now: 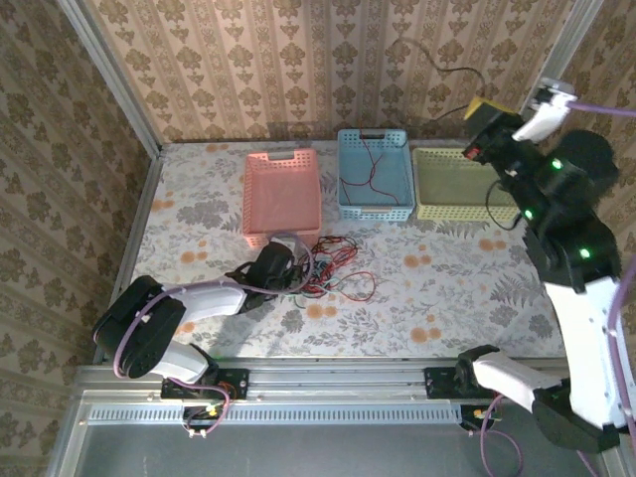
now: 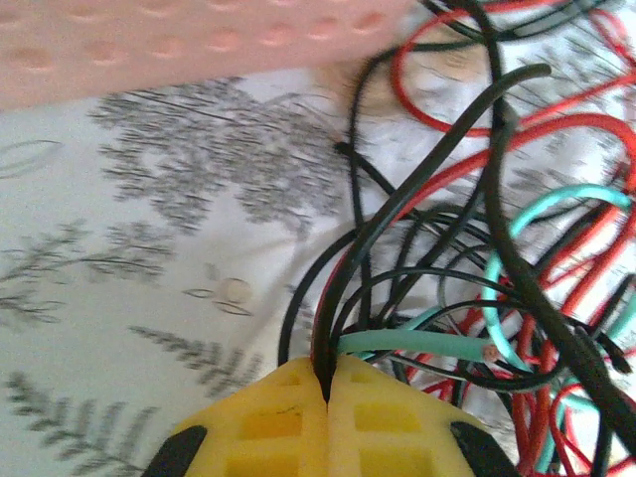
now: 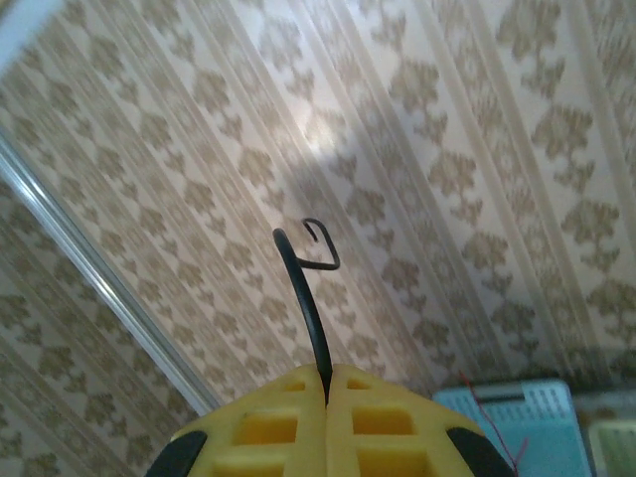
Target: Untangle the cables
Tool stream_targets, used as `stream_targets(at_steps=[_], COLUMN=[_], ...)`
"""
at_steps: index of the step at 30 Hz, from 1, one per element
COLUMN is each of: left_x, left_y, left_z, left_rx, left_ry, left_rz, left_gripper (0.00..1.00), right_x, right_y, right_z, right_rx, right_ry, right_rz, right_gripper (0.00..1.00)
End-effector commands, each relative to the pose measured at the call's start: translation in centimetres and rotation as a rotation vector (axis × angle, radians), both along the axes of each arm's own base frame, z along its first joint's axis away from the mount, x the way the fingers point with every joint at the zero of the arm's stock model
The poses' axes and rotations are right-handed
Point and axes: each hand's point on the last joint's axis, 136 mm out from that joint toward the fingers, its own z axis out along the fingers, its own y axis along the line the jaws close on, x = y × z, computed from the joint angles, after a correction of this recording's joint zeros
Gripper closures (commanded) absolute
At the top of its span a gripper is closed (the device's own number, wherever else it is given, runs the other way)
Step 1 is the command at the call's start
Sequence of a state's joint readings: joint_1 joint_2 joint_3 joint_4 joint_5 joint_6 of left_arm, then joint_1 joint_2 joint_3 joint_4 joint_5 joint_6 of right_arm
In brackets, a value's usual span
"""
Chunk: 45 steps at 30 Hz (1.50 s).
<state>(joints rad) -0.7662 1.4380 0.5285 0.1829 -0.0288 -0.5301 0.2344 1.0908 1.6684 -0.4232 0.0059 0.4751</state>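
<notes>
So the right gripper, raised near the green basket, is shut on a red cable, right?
Not quite: the right wrist view shows the right gripper shut on a black cable, not a red one. It is raised near the green basket.

The place is a robot test cell rather than a home. Patterned wallpaper panels [image 1: 328, 60] sit inside bare aluminium framing [image 1: 111, 79], a floral cloth [image 1: 447, 288] covers the table, and the left arm [image 1: 199, 303] and right arm [image 1: 586, 298] are bolted to a metal rail [image 1: 338, 381].
</notes>
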Motion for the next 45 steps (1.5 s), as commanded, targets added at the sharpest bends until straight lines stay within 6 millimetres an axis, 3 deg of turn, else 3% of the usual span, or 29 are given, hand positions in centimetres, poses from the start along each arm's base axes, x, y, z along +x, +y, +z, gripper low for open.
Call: stream_targets(at_steps=[1, 5, 8, 12, 15, 16, 20, 25, 30, 37, 45], left_x=[-0.9, -1.7, -2.2, -2.1, -1.8, -1.8, -0.8, -0.5, -2.0, -3.5, -3.0], left_y=[-2.4, -5.2, -6.5, -6.0, -4.1, -3.3, 1.4, 9.8, 14.1, 15.2, 14.6], left_z=[1.6, 2.5, 3.2, 4.7, 6.3, 7.2, 11.0, 15.2, 17.1, 15.1, 14.8], left_rx=[-0.031, -0.066, -0.081, -0.07, -0.018, -0.001, 0.032, -0.005, -0.095, -0.117, -0.134], left_ry=[-0.01, -0.023, -0.027, -0.051, -0.085, -0.098, -0.145, -0.207, -0.277, -0.216, -0.204], left_rz=[-0.098, -0.189, -0.235, -0.225, -0.184, -0.167, -0.016, 0.289, 0.414, 0.434, 0.426], left_gripper=[0.94, 0.89, 0.79, 0.4, 0.1, 0.0, 0.0, 0.0, 0.0, 0.0, 0.0], right_x=[3.5, 6.5, 8.1, 9.4, 10.0, 10.8, 11.3, 12.0, 13.5, 15.3, 17.1], right_y=[1.9, 4.2, 5.1, 5.6, 5.8, 6.3, 9.3, 14.0, 18.0, 22.7, 28.5], right_z=[-2.9, -4.6, -5.6, -6.2, -6.3, -7.2, -8.1, -9.0, -10.8, -15.6, -26.8], right_rx=[0.007, 0.03, 0.029, 0.037, 0.043, 0.045, 0.029, 0.028, 0.023, 0.0, -0.071], right_ry=[0.085, 0.144, 0.164, 0.179, 0.184, 0.206, 0.22, 0.226, 0.252, 0.347, 0.551], right_rz=[0.066, 0.145, 0.159, 0.165, 0.167, 0.178, 0.244, 0.332, 0.396, 0.457, 0.492], right_gripper=[1.0, 1.0, 1.0, 1.0, 1.0, 1.0, 1.0, 1.0, 1.0, 1.0, 1.0])
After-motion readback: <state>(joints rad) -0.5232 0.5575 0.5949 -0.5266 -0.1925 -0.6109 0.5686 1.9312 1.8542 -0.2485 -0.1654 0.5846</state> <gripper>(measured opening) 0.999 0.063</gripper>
